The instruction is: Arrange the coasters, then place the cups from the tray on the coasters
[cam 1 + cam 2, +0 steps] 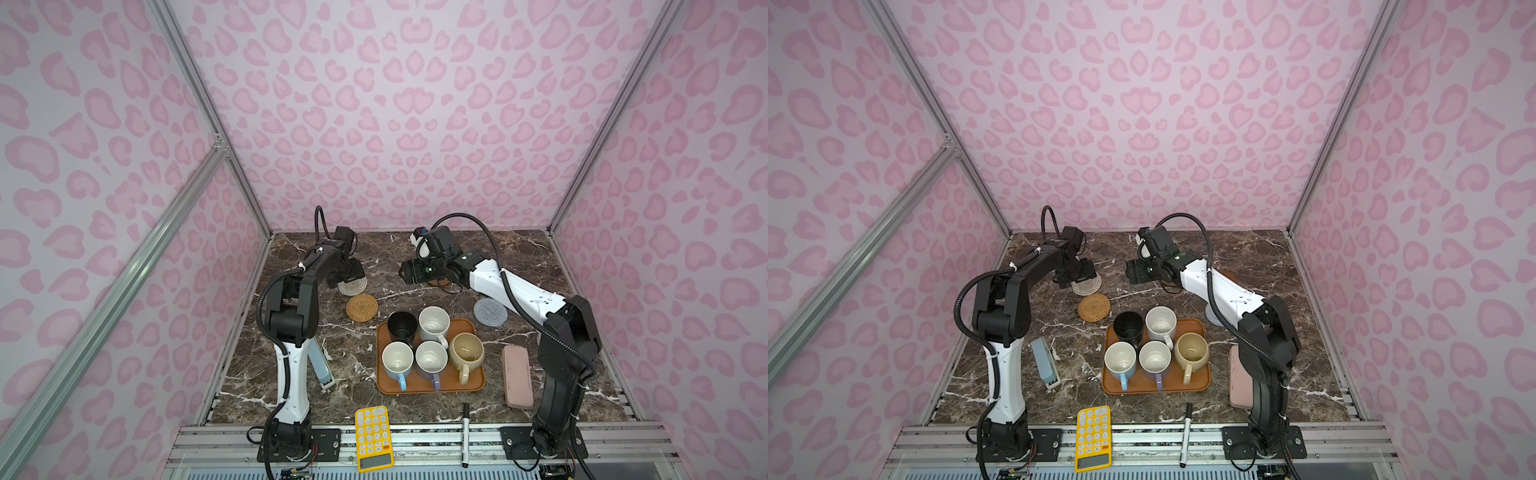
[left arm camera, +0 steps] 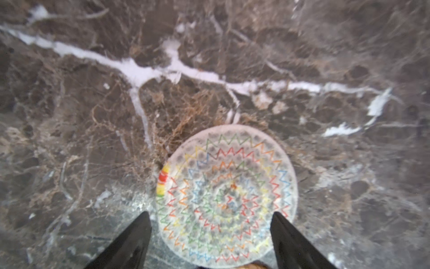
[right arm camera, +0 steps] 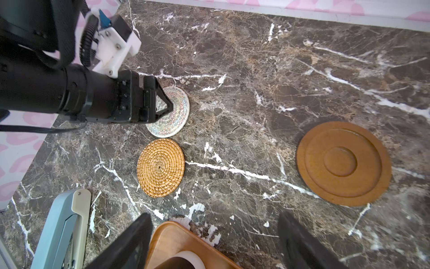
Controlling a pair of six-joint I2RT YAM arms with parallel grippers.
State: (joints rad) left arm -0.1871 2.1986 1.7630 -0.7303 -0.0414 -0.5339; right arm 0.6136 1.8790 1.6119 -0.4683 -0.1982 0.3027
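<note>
Coasters flat on the marble tabletop [image 1: 519,257], all beyond the far edge of the tray [image 1: 432,388].

Whitish woven coaster [image 1: 356,287]: farthest out, off the tray's far left corner, with zigzag stitching in many colours across its face.

Tan rattan coaster [image 1: 362,307]: just beside the whitish one on the tray side, rims almost meeting.

Grey-blue woven coaster [image 1: 490,311]: near the tray's far right corner, partly covered by the right arm.

Brown wooden coaster [image 3: 344,163]: past the tray's far edge, well apart from the rattan one, seen whole only in the right wrist view.

Cups upright in the tray, in two rows:
- Far edge: black cup [image 1: 402,326] and speckled white cup [image 1: 434,324].
- Near side: light blue cup [image 1: 397,360], lavender cup [image 1: 431,359] and beige-yellow cup [image 1: 466,352], handles toward the near rim.

Left gripper [image 2: 210,213]: above the whitish coaster, jaws spread wide. One fingertip [image 2: 139,233] outside the rim, the other over the edge. Cannot tell whether touching.

Right gripper [image 3: 213,215]: over bare marble just past the tray's far edge, jaws wide apart. Holds nothing.

Around the tray:
- Right: pink case [image 1: 517,376].
- Left: blue-grey stapler [image 1: 324,365].
- Near side: yellow calculator [image 1: 374,438] and black marker [image 1: 465,432].
</note>
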